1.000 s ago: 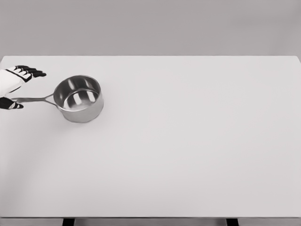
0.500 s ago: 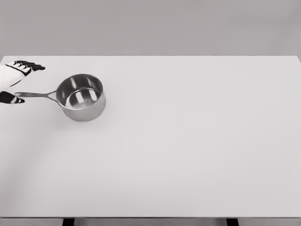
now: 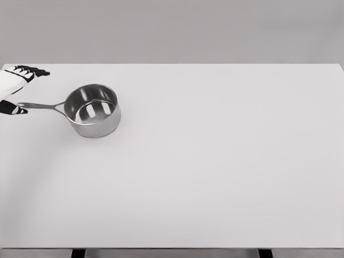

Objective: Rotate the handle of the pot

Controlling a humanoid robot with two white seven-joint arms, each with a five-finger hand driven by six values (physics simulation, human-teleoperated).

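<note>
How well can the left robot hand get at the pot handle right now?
Probably well. The left robot hand sits at the tip of the pot handle, fingers spread above it and thumb below, and nothing stands between them on the table.

No readable text, label or number shows anywhere

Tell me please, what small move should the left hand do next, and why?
Probably close the fingers and thumb around the end of the handle. The left hand is spread open at the table's left edge, the handle tip lying between fingers and thumb, so the pot is not yet gripped.
</note>
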